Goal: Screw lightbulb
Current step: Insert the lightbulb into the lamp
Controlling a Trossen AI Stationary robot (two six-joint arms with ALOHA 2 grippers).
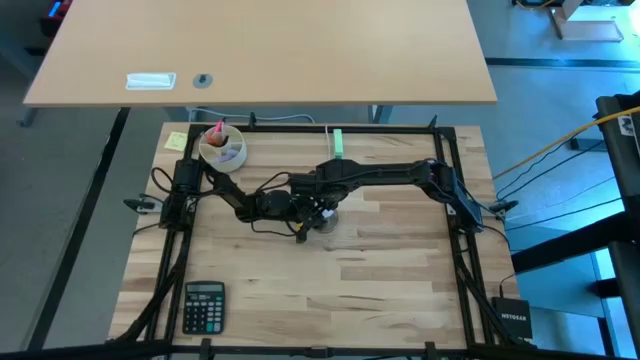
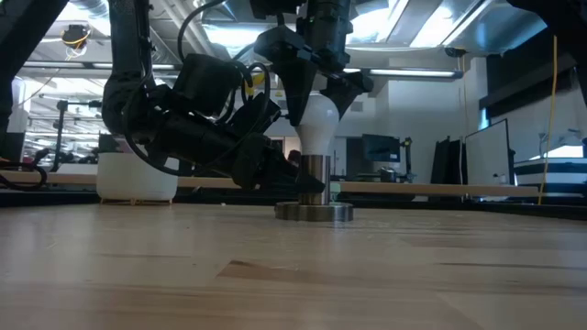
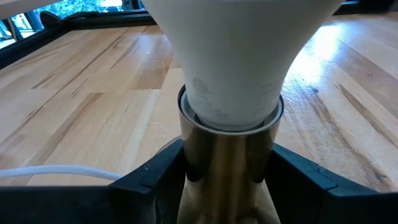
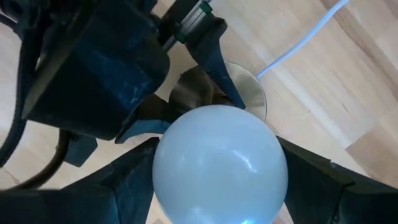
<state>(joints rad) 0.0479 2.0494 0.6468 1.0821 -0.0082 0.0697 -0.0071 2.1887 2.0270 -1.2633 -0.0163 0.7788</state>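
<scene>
- Bare tabletop (image 2: 293, 275) nearest in low view.
- Lightbulb (image 2: 315, 124) upright w/ base sunk in socket (image 2: 315, 188); seated, prob. some turns left.
- Left end effector (image 3: 214, 180) clamps socket stem.
- Right end effector (image 4: 217, 171) grips bulb globe from above.

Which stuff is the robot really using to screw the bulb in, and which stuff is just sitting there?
In use:
- lightbulb, sitting in the socket
- socket with its cord
- right gripper, shut on the lightbulb
- left gripper, shut on the socket

Just lying about:
- calculator
- cup of bits
- green plug block
- sticky note
</scene>
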